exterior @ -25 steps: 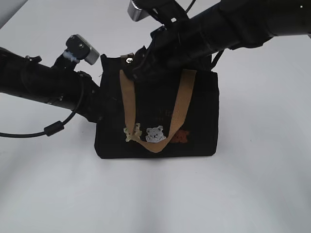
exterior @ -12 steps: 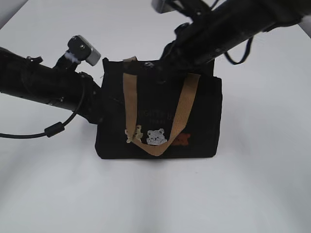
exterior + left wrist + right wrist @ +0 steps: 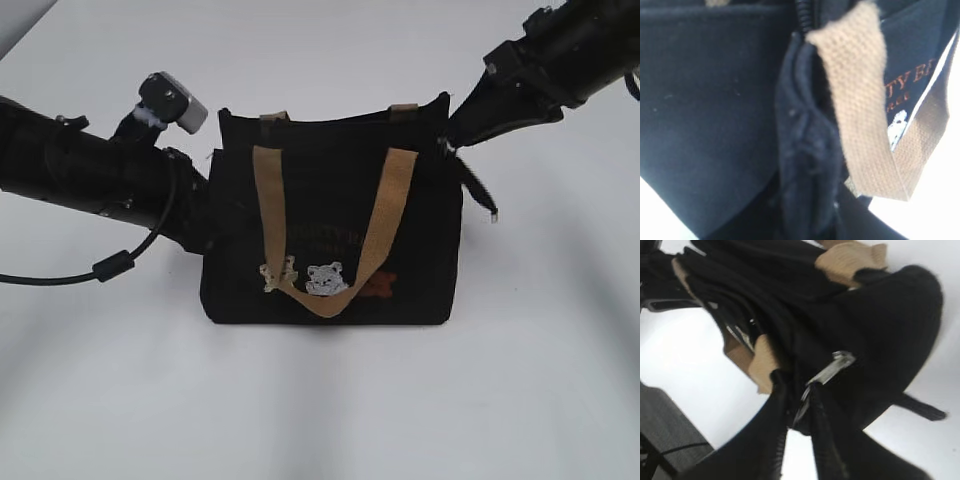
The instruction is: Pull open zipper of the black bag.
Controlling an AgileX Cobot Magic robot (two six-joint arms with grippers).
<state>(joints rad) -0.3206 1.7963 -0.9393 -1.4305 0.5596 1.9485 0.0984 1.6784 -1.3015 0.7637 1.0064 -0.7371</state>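
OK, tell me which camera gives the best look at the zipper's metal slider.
The right wrist view: the slider shows close up, silver against the black bag. The left wrist view shows only some zip track; in the exterior view the slider cannot be made out.

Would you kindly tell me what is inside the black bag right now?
Nothing inside shows. The black bag hides its interior in the exterior view, and both wrist views show only dark fabric, tan handles and the zipper.

One bag [image 3: 330,240] stands on one table [image 3: 320,410]. Two tan handles show: one [image 3: 325,235] loops down the bag's front, the other pokes up as two ends behind the bag's top edge. Two pale patches [image 3: 305,278] sit on the bag's front. Two arms flank the bag, one at each end.
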